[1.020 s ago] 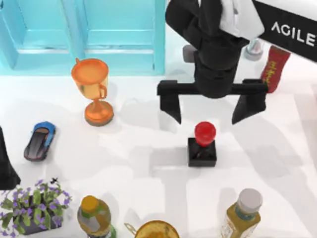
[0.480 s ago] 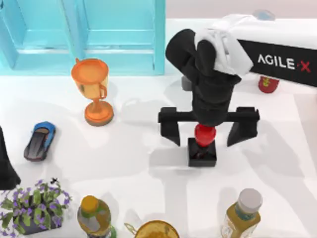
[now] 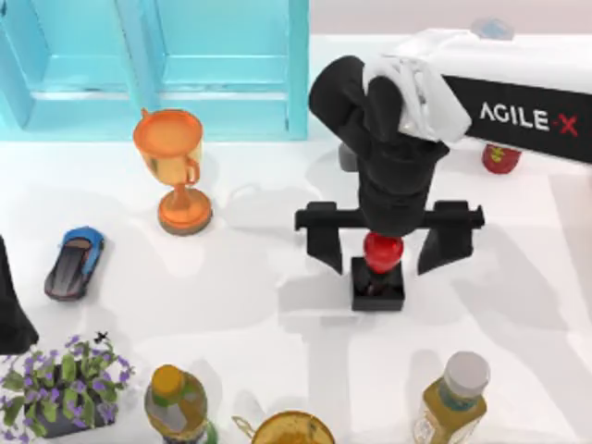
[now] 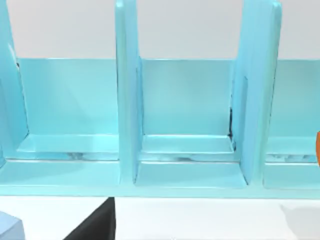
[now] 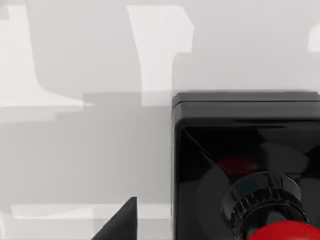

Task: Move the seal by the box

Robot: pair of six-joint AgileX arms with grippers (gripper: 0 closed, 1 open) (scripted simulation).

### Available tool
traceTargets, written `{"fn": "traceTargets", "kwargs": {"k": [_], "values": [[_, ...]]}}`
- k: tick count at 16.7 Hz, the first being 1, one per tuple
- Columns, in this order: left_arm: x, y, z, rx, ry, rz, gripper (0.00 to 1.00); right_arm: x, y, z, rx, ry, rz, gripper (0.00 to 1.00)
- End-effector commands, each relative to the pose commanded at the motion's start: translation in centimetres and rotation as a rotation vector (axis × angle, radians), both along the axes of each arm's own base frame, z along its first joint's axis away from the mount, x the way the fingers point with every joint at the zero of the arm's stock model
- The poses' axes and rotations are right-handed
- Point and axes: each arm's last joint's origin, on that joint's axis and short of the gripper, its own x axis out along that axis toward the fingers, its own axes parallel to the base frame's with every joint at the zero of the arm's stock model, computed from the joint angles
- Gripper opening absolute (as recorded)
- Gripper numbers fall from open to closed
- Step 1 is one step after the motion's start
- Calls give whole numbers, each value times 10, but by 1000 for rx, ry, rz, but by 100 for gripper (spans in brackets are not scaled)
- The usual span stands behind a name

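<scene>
Lowered since the earlier frame, the right claw (image 3: 387,248) hangs spread over the seal (image 3: 379,268), one finger on either side and clear of it. The seal stands upright at mid-surface (image 3: 259,314), at about 4 o'clock from the blue box (image 3: 157,65). Likely light, rigid and slippery at its glossy red knob (image 5: 285,232); the knob's neck suits gripping. Left claw parked facing the box.

Our right arm's wrist covers the top of the seal's (image 3: 380,268) red knob, and the red bottle (image 3: 500,158) at two o'clock shows just its bottom end from under that arm. At six o'clock the top view's edge crops the yellow bottle (image 3: 452,400), the orange-capped bottle (image 3: 176,404) and a round yellow thing (image 3: 292,428) we cannot name.
</scene>
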Motion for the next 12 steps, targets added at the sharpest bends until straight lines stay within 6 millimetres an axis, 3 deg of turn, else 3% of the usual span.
{"fn": "traceTargets", "kwargs": {"k": [9,12], "values": [[0,0,0,0,0,0,100,0,0,0,0,0,0,2],[0,0,0,0,0,0,100,0,0,0,0,0,0,0]]}}
